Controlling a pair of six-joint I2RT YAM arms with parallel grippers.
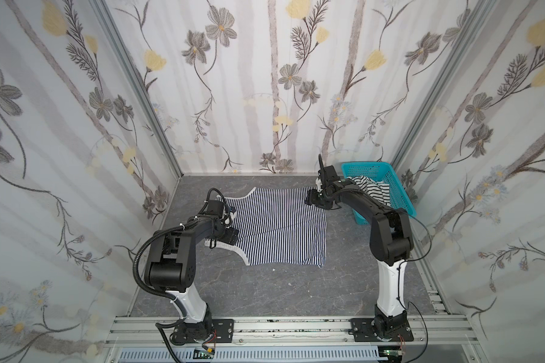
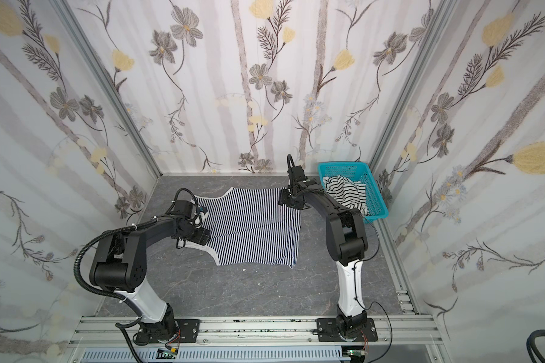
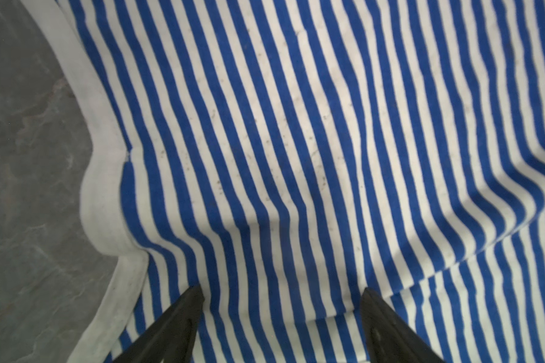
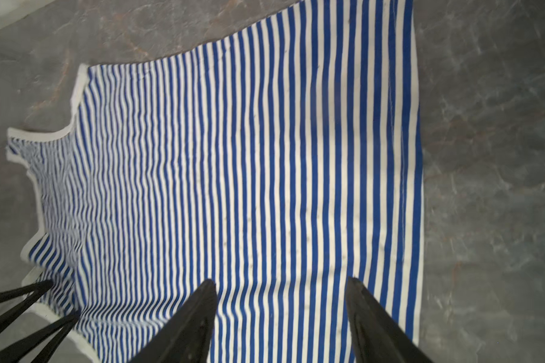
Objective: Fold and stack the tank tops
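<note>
The navy-and-white striped tank top lies spread flat on the grey table in both top views. My left gripper stands open low over its near-left part, beside the white armhole trim; only flat cloth lies between the fingers. My right gripper is open over the top's far right corner, gripping nothing. In the right wrist view most of the top shows, with the left gripper at its strap end. The black-and-white striped tank top lies crumpled in the basket.
A teal perforated basket stands at the back right corner, close behind the right arm. Floral walls enclose the table on three sides. Bare grey tabletop stretches from the top to the aluminium rail at the front.
</note>
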